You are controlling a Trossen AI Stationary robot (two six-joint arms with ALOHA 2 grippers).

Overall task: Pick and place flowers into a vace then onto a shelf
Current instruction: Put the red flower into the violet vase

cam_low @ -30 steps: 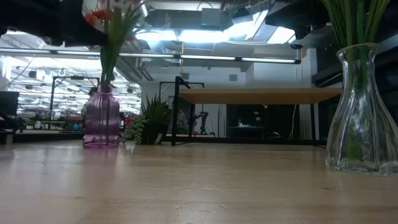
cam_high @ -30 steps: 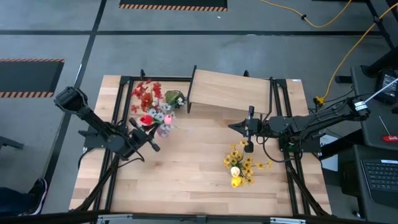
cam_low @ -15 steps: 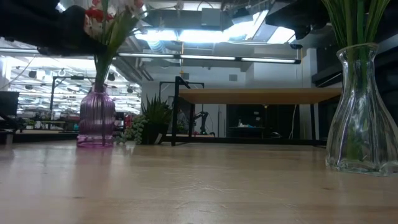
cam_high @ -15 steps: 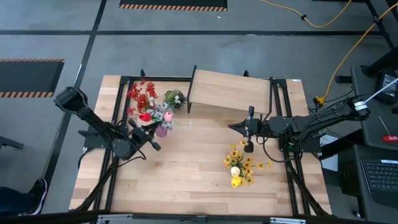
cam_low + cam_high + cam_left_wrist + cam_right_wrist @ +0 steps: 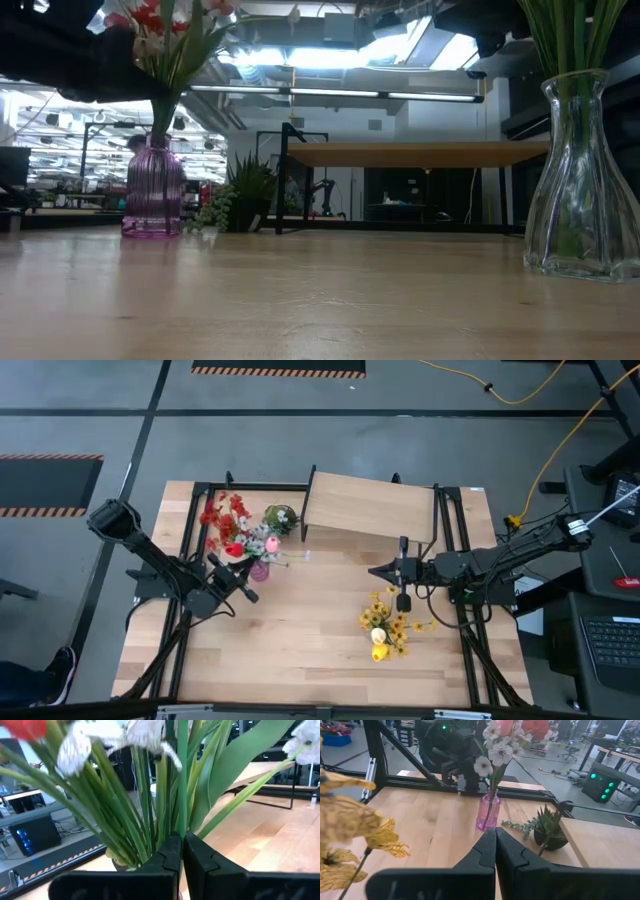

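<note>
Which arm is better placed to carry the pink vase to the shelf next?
Left, probably: the left gripper is shut on the flowers in the pink vase. The right gripper waits nearer the shelf, shut and empty.

You see the flowers (image 5: 233, 530), red, white and pink on long green stems, standing in the pink ribbed vase (image 5: 153, 194) at the bench's left rear. Yellow flowers (image 5: 388, 628) fill the clear glass vase (image 5: 582, 175). The shelf (image 5: 369, 506), a light-wood board on black legs, stands behind them.
</note>
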